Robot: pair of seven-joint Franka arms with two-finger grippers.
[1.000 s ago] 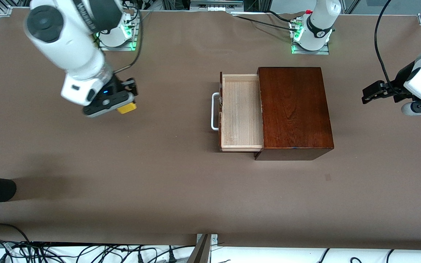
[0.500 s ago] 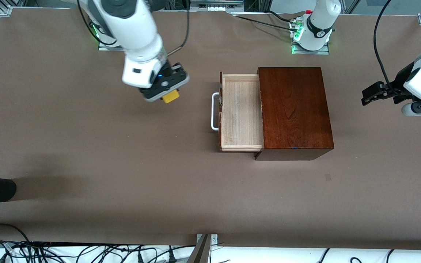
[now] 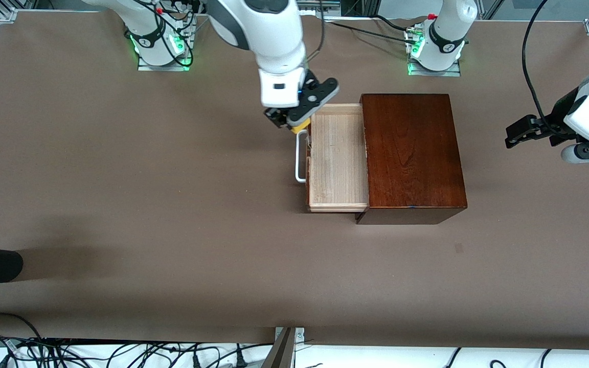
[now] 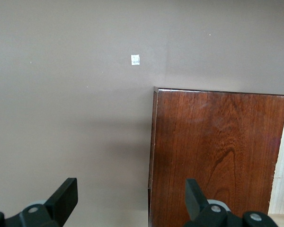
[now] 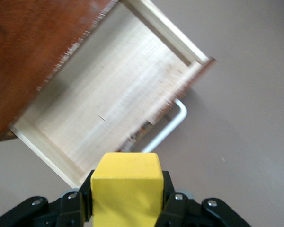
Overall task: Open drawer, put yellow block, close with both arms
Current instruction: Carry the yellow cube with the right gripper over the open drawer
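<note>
On the brown table (image 3: pixel 120 204) sits the dark wooden box (image 3: pixel 412 153), its drawer (image 3: pixel 338 158) pulled out toward the right arm's end. Left gripper (image 3: pixel 522 130) waits spread wide past the box. Right gripper (image 3: pixel 294 120) pinches the yellow block (image 5: pixel 127 189) over the drawer's front corner by the handle (image 3: pixel 300 156).

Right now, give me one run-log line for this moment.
drawer: open, tray bare | yellow block: held in right tool, over handle end | left tool: open, waiting past box

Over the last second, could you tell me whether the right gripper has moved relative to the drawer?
Yes. The right gripper, shut on the yellow block, has travelled from the right arm's end of the table to the open drawer, now at its handle corner.
</note>
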